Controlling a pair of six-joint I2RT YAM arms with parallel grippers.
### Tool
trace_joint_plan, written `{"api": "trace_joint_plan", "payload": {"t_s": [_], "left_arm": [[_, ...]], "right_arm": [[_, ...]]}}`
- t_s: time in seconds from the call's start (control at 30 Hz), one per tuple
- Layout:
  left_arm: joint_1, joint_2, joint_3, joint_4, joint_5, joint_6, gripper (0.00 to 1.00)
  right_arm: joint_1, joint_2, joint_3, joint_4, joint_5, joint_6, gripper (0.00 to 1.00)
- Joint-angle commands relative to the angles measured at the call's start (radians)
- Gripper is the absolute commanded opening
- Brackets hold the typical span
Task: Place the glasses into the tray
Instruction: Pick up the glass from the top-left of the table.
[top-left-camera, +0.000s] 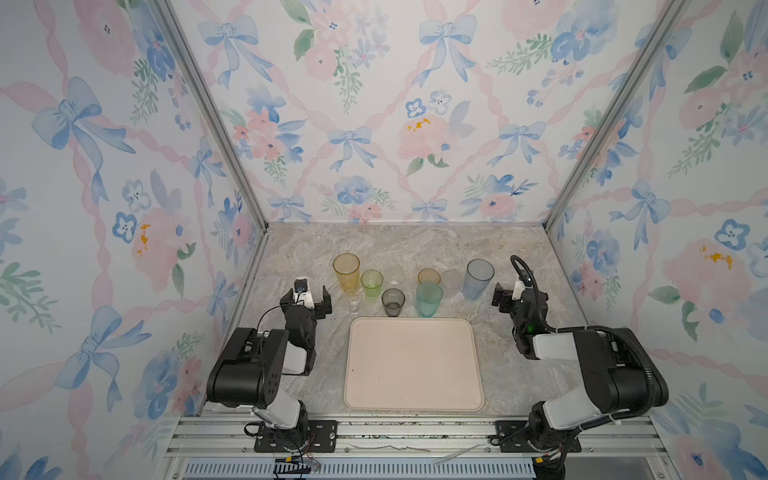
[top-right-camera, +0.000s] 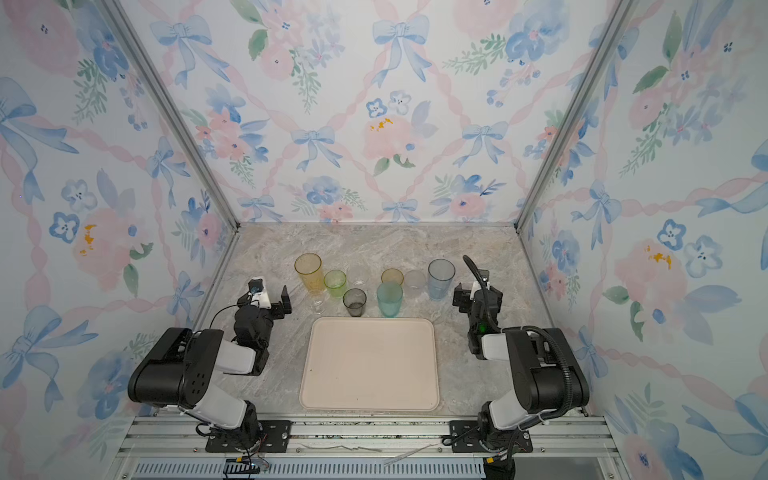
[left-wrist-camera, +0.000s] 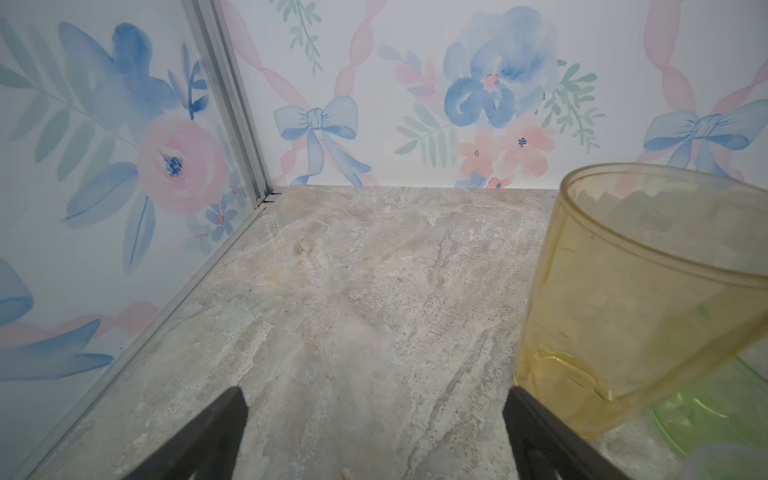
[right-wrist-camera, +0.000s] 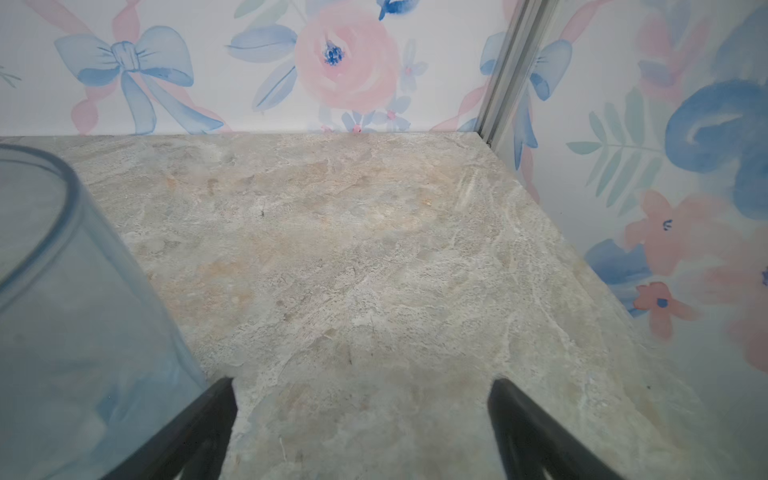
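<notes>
Operator: Glasses first: where do they stand?

Describer: Nine translucent tumblers stand upright, mouths up, in a loose row on the grey marble-patterned tabletop (top-left-camera: 299, 257). They are just beyond the far edge of the large flat pale beige-pink plastic tray (top-left-camera: 415, 365). From left to right you have the tall amber tumbler (top-left-camera: 346, 272), short lime green tumbler (top-left-camera: 371, 283), short smoky grey tumbler (top-left-camera: 393, 302) and tall teal tumbler (top-left-camera: 429, 299). The short amber tumbler (top-left-camera: 429, 276) is behind the teal one, then come the short frosted white tumbler (top-left-camera: 451, 280) and tall pale blue tumbler (top-left-camera: 478, 279). One small clear tumbler (top-left-camera: 354, 304) stands in front of the tall amber one, and another small clear tumbler (top-left-camera: 394, 277) behind the grey. The tray holds nothing.

Operator: And the arms?

Describer: Your left gripper (left-wrist-camera: 374, 399) sits at the left end of the row. Its fingers are spread wide with only bare tabletop between them, and the tall amber tumbler is just beside it, not inside. Your right gripper (right-wrist-camera: 361, 384) mirrors this at the right end, equally wide and empty, with the tall pale blue tumbler just to its left.

Operator: Why this layout?

Describer: Each arm probably starts on the end glass nearest it, so the two never cross. The tray lies near, between both arm bases, within either arm's reach. The wide fingers seem meant to pass round a tumbler's wall, so you would shift inward before closing.
</notes>
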Motion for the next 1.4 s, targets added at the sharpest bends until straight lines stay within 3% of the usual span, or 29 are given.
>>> {"api": "trace_joint_plan", "payload": {"t_s": [0.0,1.03,1.1,1.17,1.23,1.37], "left_arm": [[-0.003,0.01,0.001,-0.005,0.002,0.015,0.98],[-0.003,0.01,0.003,-0.006,0.005,0.015,0.98],[-0.002,0.01,0.004,-0.008,0.005,0.014,0.93],[-0.001,0.01,0.004,-0.009,0.008,0.014,0.75],[-0.001,0.01,0.002,-0.007,0.009,0.014,0.64],[-0.01,-0.032,0.037,-0.098,-0.033,0.014,0.52]], "right_arm": [[0.005,0.008,-0.01,0.03,0.009,-0.002,0.97],[-0.006,0.006,-0.007,0.021,-0.014,0.006,0.97],[-0.006,0.006,-0.007,0.02,-0.014,0.007,0.97],[-0.006,0.006,-0.007,0.021,-0.015,0.006,0.97],[-0.009,0.006,-0.008,0.022,-0.018,0.007,0.98],[-0.029,-0.016,0.004,-0.021,-0.031,0.032,0.98]]}}
